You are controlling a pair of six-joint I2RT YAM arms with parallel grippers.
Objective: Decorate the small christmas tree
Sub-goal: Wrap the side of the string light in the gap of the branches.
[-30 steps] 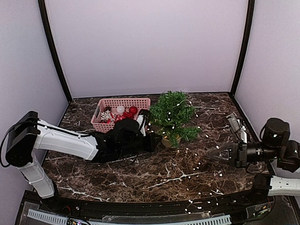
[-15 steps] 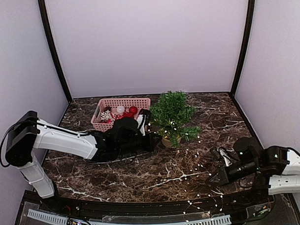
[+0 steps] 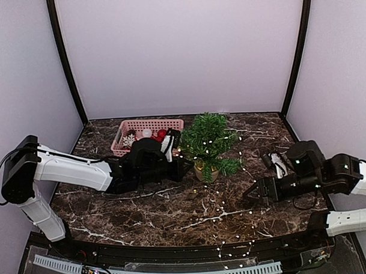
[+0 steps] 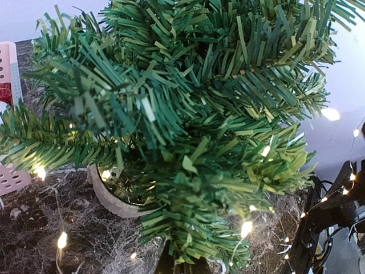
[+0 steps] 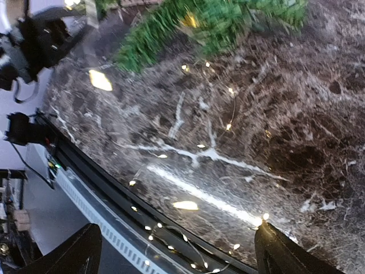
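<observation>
The small christmas tree (image 3: 208,141) stands upright in its tan pot (image 3: 207,172) at the middle of the table (image 3: 173,206), just right of the pink basket (image 3: 148,133). The left claw (image 3: 186,166) reaches in low from the left, and its tip is right against the tree's lower branches beside the pot. In the left wrist view the tree (image 4: 188,114) fills nearly the whole picture, with the pot rim (image 4: 108,200) showing under the boughs. The right claw (image 3: 250,192) is well apart from the tree, off to its right and nearer the table's front, pointing left over the marble.

The left claw's jaws are pressed together. Its dark tip (image 4: 171,264) sits under the lowest branch, but whether it pinches anything cannot be told. The right claw (image 5: 182,254) has its jaws spread wide, one finger in each lower corner of its wrist view, and they grip nothing. Between them show bare marble and the light string (image 5: 228,123), which lies in loose loops on the table (image 3: 234,214) and up into the tree.
</observation>
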